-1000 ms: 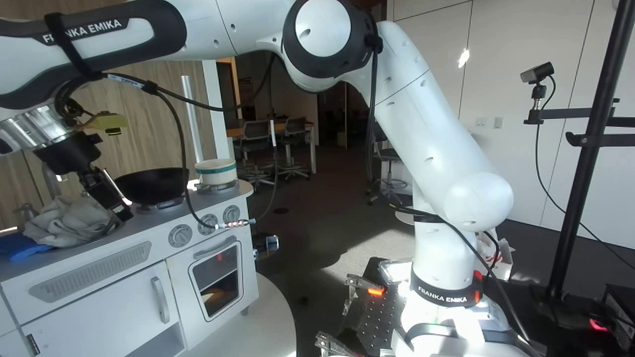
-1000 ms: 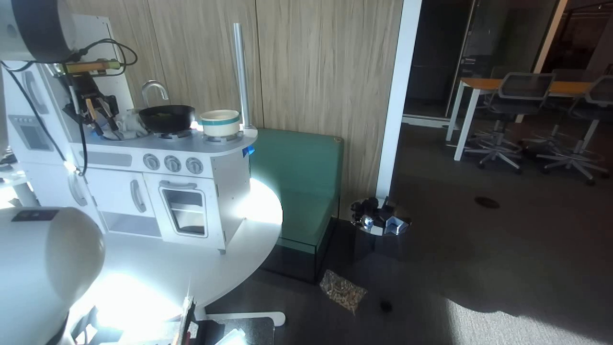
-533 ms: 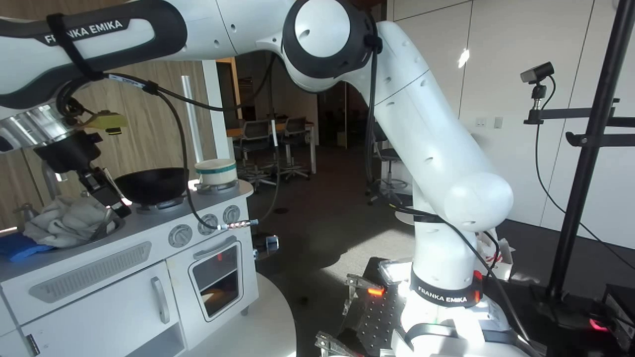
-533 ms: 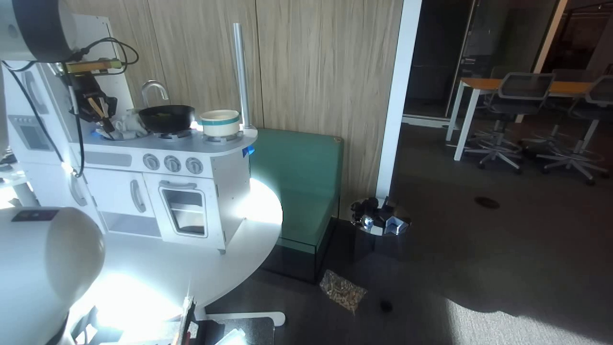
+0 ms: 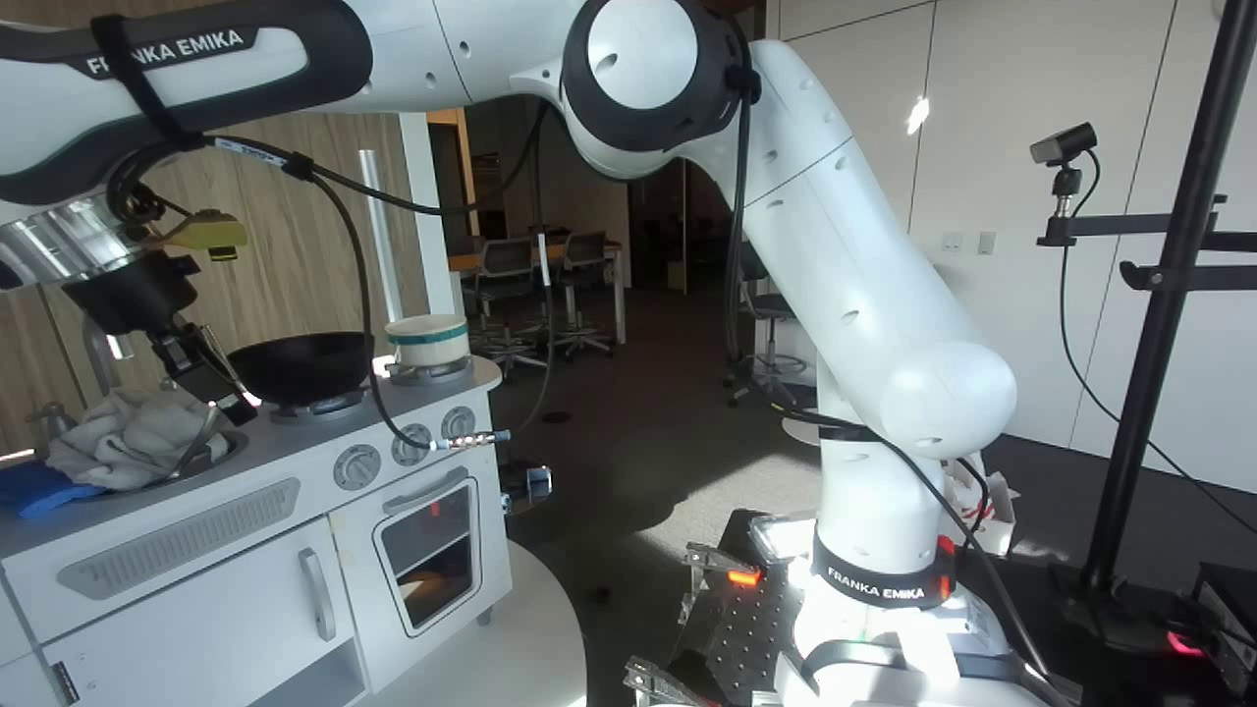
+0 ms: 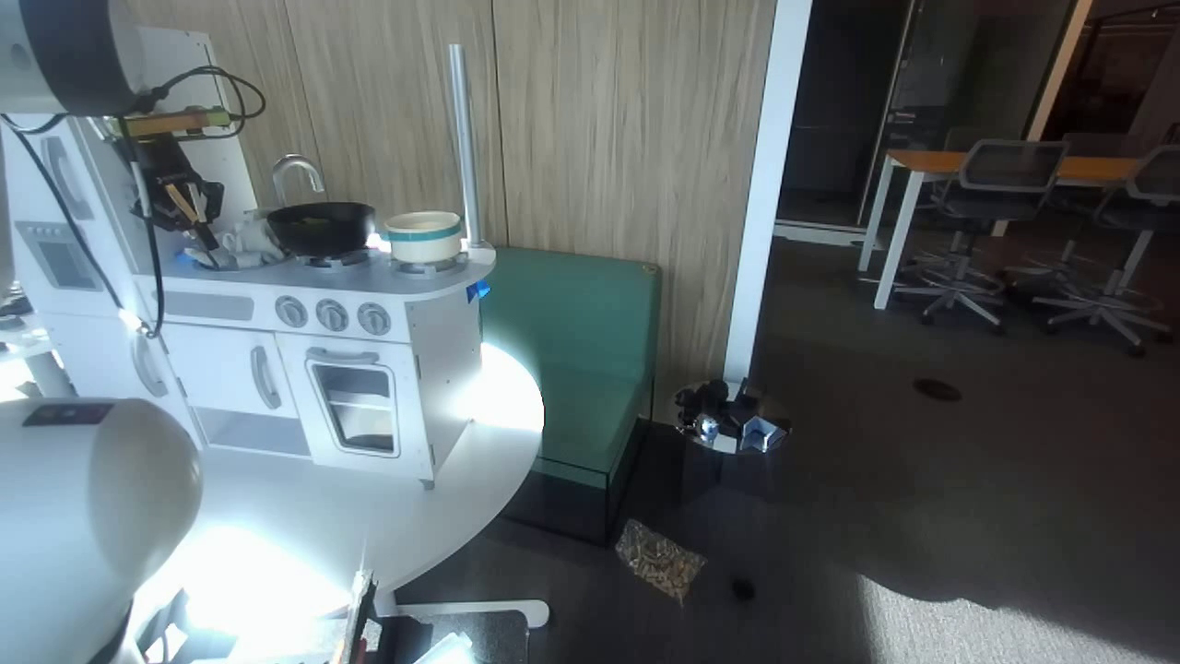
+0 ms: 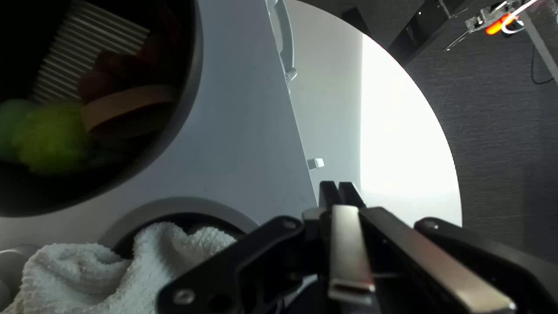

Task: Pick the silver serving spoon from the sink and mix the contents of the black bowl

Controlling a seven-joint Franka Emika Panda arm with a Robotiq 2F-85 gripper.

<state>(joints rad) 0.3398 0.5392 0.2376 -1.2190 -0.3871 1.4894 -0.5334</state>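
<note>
Robotiq gripper (image 7: 338, 189) crept up slightly, fingers pressed together; can't tell if they've got the silver serving spoon (image 5: 199, 441), dim beside them. Black bowl (image 5: 300, 368) sits apart.

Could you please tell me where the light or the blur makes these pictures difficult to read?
Wrist view: the black bowl lies in deep shade, the yellow-green piece inside looks blurred, and part of the white table is burnt out; exterior view: glare also whitens patches of that table; both exterior views: sunlight on the floor contrasts hard with dark areas.
</note>
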